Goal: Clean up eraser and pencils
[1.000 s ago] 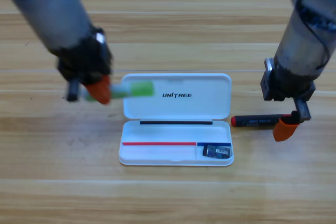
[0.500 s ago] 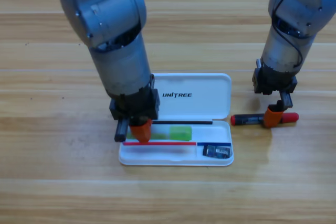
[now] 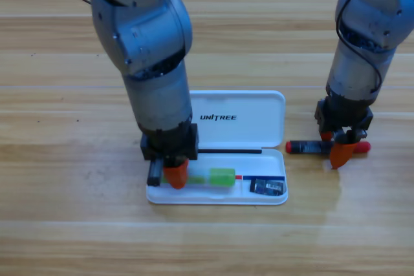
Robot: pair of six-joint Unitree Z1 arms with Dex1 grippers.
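The left gripper [image 3: 173,174] has lowered the green pencil [image 3: 217,177] into the white case [image 3: 259,135] beside the eraser [image 3: 267,187], seemingly still grasping it, while the right gripper [image 3: 341,150] is closing on the black pencil [image 3: 323,147] lying on the table [image 3: 65,224], to lift it.

"UNITREE" is printed on the white case's open lid [image 3: 259,117]

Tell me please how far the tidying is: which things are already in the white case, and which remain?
Done: the eraser lies in the white case's lower right compartment. In hand: the left gripper is down in the tray at the green pencil, which lies inside. Left: the red-and-black pencil is on the table beside the case, with the right gripper at it.
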